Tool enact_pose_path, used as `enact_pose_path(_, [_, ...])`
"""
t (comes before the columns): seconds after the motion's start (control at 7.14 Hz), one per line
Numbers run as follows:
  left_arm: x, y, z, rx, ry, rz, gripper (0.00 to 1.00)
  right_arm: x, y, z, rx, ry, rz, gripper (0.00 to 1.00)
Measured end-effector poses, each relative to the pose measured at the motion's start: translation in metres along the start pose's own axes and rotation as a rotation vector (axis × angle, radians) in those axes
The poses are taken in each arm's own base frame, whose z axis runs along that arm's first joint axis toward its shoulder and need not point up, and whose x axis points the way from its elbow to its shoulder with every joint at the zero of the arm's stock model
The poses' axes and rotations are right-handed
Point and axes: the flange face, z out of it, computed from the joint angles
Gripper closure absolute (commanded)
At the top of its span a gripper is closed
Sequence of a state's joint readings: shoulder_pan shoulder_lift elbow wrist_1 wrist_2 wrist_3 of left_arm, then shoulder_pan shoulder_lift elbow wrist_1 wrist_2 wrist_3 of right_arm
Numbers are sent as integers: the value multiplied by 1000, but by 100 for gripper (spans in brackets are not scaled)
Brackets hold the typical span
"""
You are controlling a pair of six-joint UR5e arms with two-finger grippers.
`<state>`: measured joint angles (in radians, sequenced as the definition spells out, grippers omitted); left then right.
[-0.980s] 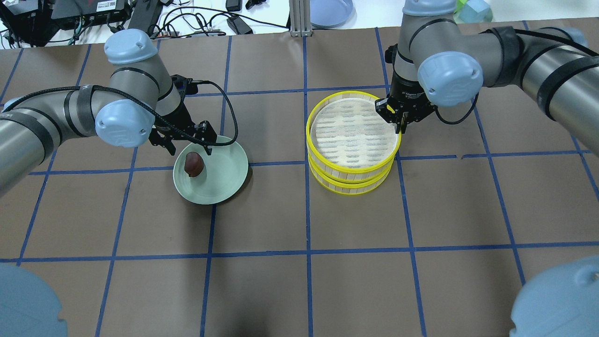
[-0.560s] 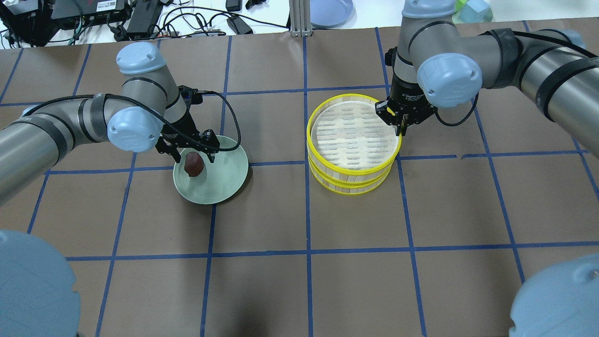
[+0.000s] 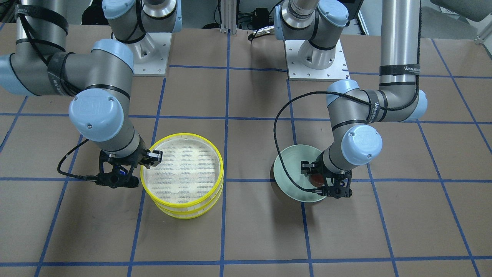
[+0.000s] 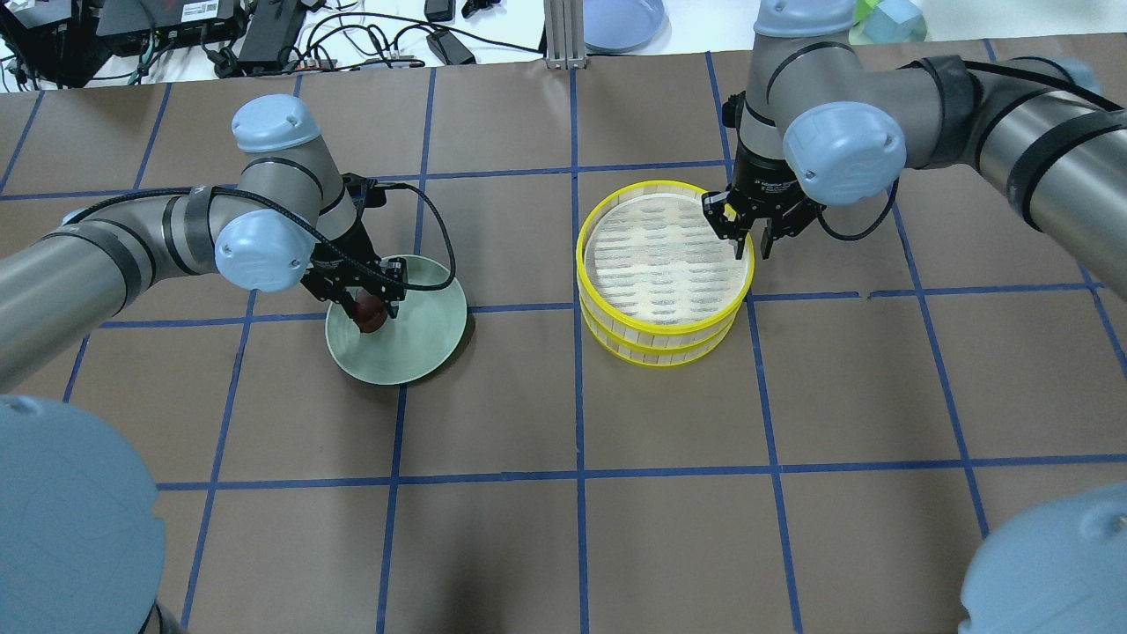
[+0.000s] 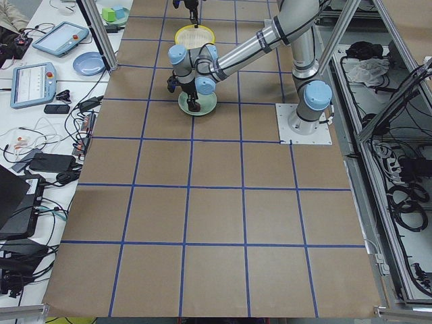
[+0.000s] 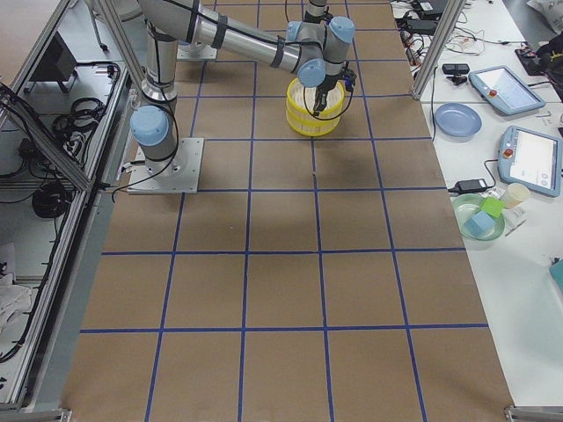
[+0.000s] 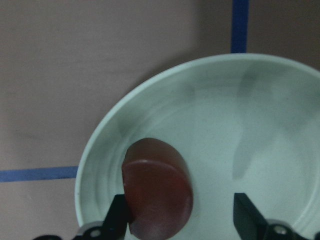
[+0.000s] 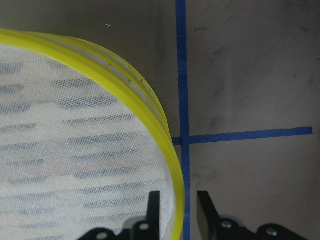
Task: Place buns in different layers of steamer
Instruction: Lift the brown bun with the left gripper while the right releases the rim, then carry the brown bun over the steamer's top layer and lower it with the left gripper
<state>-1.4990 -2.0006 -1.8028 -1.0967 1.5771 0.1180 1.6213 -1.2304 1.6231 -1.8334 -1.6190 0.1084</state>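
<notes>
The dark reddish-brown bun lies on the pale green plate. My left gripper is open, low over the plate, with a finger on each side of the bun; one finger touches it. The steamer is a stack of yellow-rimmed layers; the top mesh is bare. My right gripper is open and straddles the top layer's rim on its far right side, with small gaps either side. The cream-white bun is out of view.
Blue tape lines grid the brown table. A blue plate, cables and electronics and green and blue blocks sit beyond the far edge. The arm bases stand at the robot's side.
My left gripper has moved down onto the plate, so its fingers now flank the brown bun. My right gripper's fingers have parted at the steamer rim.
</notes>
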Motion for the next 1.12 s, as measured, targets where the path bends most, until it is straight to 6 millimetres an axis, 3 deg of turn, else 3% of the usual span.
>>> enact_pose_path(0.14, [0, 0, 1, 0, 1, 0, 100, 2, 4, -18, 30, -4, -1, 0])
enact_pose_path(0.56, [2, -2, -15, 38, -1, 1, 100, 18, 48, -114, 104, -21, 12, 0])
enact_pose_path(0.84, [18, -6, -63, 118, 5, -5, 100, 23, 69, -172, 97, -23, 10, 0])
enact_pose_path(1.12, [70, -3, -123, 189, 27, -42, 100, 21, 76, -185, 97, -23, 2, 0])
